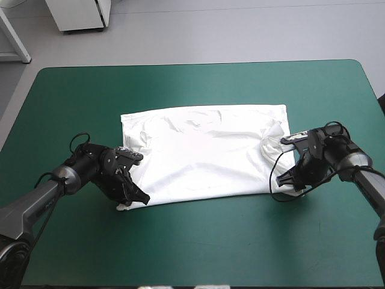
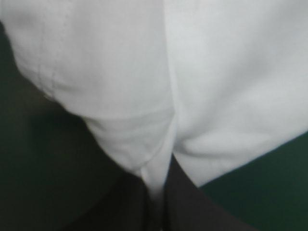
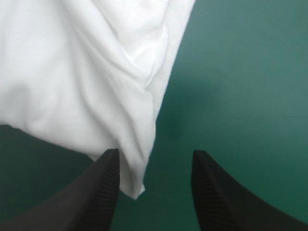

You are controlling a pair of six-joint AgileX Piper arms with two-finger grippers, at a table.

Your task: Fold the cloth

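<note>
"What did the left gripper (image 2: 155, 192) have?"

"Its black fingers were squeezed almost tight on the near left corner of the T-shirt (image 1: 204, 153). A thin bit of white cloth was pinched between them. I think it held that corner so it could lift it."

"And the right gripper (image 3: 155, 153)?"

"Its fingers stood partly open, low down at the near right corner. The tip of that corner lay between them, close to one finger, but nothing was pinched. It looked ready to close, so both corners could go up together."

"Where was the T-shirt?"

"It lay flat in the middle of the teal-green table (image 1: 198, 253), a wide white shape. It had a few wrinkles near the right gripper. Its far edge lay straight, well back from the table's far edge."

"Why grab the near corners?"

"My guess is the near edge had to be carried over to the far edge. That would fold it in half."
</note>
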